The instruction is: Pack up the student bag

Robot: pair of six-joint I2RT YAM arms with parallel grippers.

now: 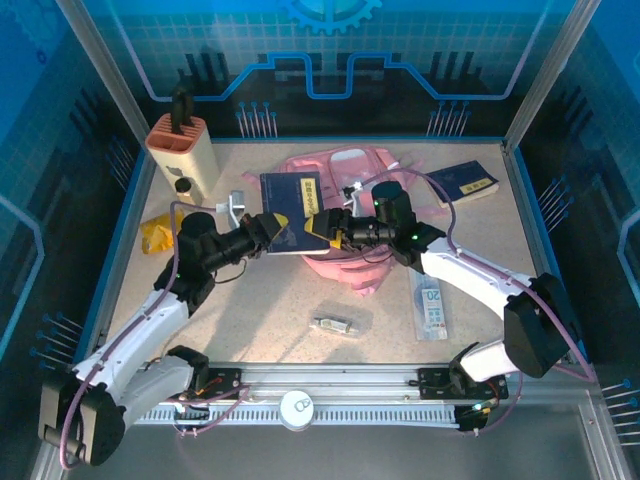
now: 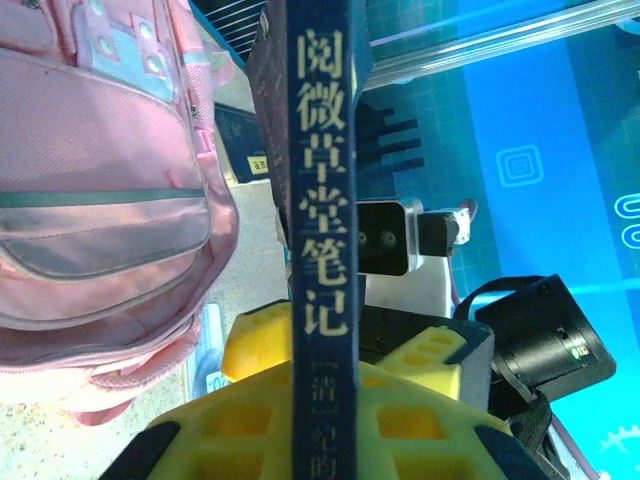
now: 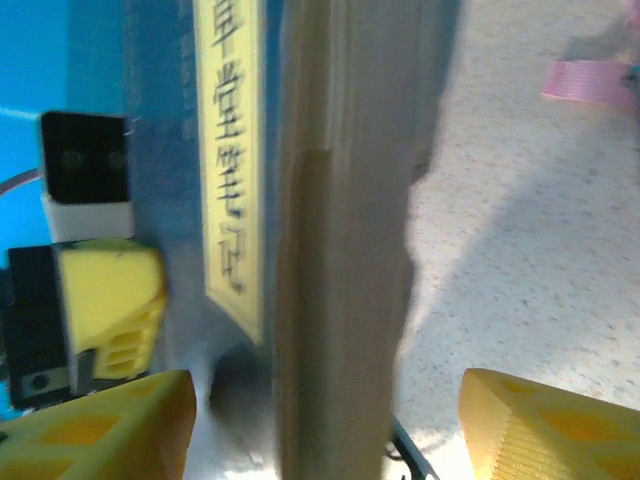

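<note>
The pink student bag [image 1: 345, 165] lies at the back middle of the table, part of it under both grippers, and in the left wrist view the bag [image 2: 100, 180] lies to the left. A dark blue book [image 1: 290, 200] is held above the table. My left gripper [image 1: 268, 228] is shut on the book, with the spine [image 2: 322, 200] pinched between its yellow fingers [image 2: 230, 430]. My right gripper [image 1: 325, 226] is open at the book's right edge. Its fingers [image 3: 100, 420] stand wide apart on either side of the page edge [image 3: 340, 250].
A beige holder with a black top [image 1: 180, 145] stands back left, with a yellow packet [image 1: 157, 235] in front of it. A second blue book [image 1: 465, 182] lies back right. A clear packet [image 1: 335, 323] and a blue-white pack [image 1: 431, 305] lie near the front.
</note>
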